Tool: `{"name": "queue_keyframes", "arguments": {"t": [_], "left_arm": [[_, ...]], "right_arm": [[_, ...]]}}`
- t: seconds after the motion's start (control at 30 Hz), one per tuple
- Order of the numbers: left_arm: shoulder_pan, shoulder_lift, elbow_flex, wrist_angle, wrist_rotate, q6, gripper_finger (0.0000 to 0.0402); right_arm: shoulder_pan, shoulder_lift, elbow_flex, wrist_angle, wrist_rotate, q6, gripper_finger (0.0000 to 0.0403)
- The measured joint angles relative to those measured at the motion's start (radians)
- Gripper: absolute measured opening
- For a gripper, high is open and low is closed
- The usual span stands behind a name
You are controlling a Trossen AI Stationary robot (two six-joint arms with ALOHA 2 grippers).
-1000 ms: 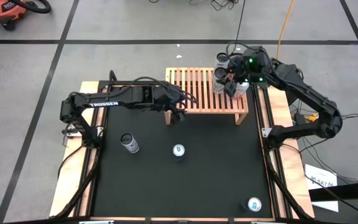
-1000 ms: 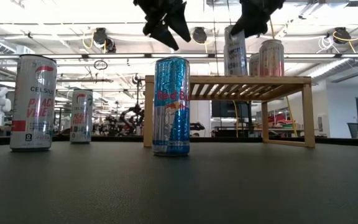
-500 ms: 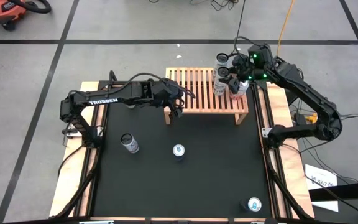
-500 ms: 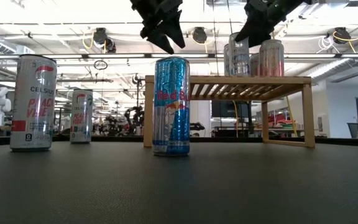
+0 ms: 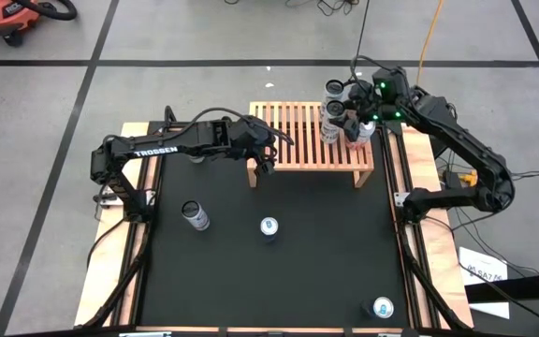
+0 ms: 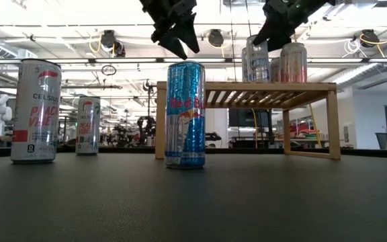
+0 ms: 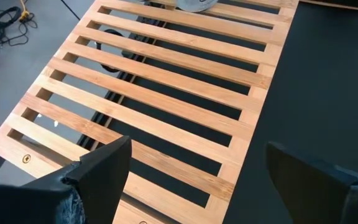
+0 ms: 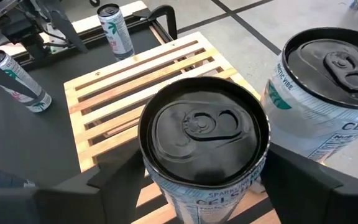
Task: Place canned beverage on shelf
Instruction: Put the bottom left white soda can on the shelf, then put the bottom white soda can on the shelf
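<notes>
hovering over the left front end of the low light-wood slatted shelf [image 5: 293, 150], the left claw [image 5: 268, 161] has its fingers spread wide and holds nothing. it is the smaller worry: if it drops from here it could knock the slats and shake whatever stands on them.

on the black surface [image 5: 326, 271] in front, a tall white celsius can [image 5: 193, 216], a slim blue red bull can [image 5: 269, 227] and a dark blue can [image 5: 383, 307] near the front right corner stand well apart, out of harm's way.

the risk sits at the shelf's far right end. there the right claw [image 5: 363, 108] hangs over a tight cluster of cans, its fingers parted on either side of the lid of a dark-topped white can [image 8: 204, 134]. that can stands upright on the slats and looks set down, not gripped. a second white can [image 8: 334, 87] stands just beside it.

as i judge it, trouble would come from a careless retreat. a finger catching the rim on the way up or sideways could tip this tall, narrow can, and it would likely take its neighbour with it. both stand close to the shelf's edge, so a toppled can could roll off.
</notes>
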Motion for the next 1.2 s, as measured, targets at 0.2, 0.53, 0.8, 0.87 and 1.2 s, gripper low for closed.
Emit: {"name": "queue_keyframes", "arguments": {"t": [0.2, 0.53, 0.8, 0.87, 1.2], "left_arm": [[0.0, -0.018, 0.008, -0.006, -0.001, 0.0, 0.0363], [-0.004, -0.133, 0.04, -0.017, -0.029, -0.006, 0.0363], [-0.049, -0.258, 0.007, -0.223, -0.065, -0.225, 0.0363], [-0.084, -0.292, -0.042, -0.24, -0.102, -0.282, 0.0363], [-0.323, -0.475, -0.321, -0.317, -0.178, -0.75, 0.0363]], "right_arm": [[0.0, -0.048, -0.001, 0.002, 0.002, 0.019, 0.0311], [0.001, -0.161, -0.001, 0.044, 0.003, 0.143, 0.0313], [0.04, -0.268, -0.001, 0.084, 0.0, 0.26, 0.0313], [0.063, -0.287, -0.001, 0.085, 0.0, 0.285, 0.0313], [0.205, -0.287, -0.058, 0.121, 0.0, 0.355, 0.0313]]}}
